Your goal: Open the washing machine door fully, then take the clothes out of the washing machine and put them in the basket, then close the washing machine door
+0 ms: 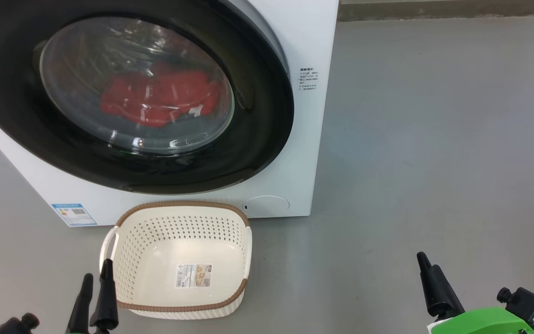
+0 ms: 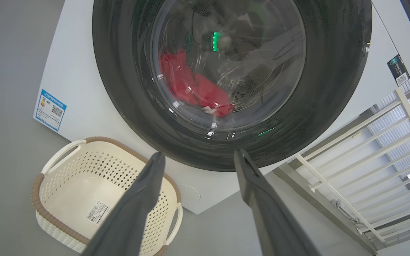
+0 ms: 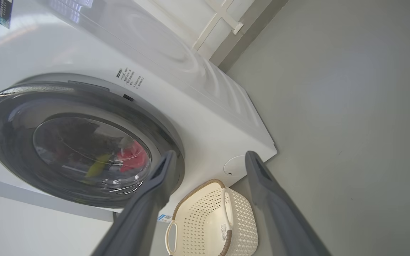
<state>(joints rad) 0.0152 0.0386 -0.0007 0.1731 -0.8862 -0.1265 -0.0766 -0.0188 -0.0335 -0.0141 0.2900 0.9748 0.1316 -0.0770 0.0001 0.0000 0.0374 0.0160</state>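
The washing machine (image 1: 304, 41) stands at upper left, and its black-rimmed door (image 1: 257, 139) lies flat against its front. Red clothes (image 1: 155, 97) show through the glass bowl, lying low in the drum. The cream basket (image 1: 183, 204) sits on the floor right before the machine, with nothing in it but its paper label. My left gripper (image 1: 97, 270) hovers by the basket's left handle; in the left wrist view it (image 2: 199, 154) is open, pointing at the door's lower rim (image 2: 119, 89). My right gripper (image 1: 461, 278) is far off to the right and, in its own view (image 3: 210, 154), open and holding nothing.
Grey floor (image 1: 434, 139) stretches to the right of the machine. A blue label (image 1: 73, 214) and a round cap (image 1: 267, 204) sit low on the machine's front. A white barred frame (image 2: 368, 153) stands beside the machine in the left wrist view.
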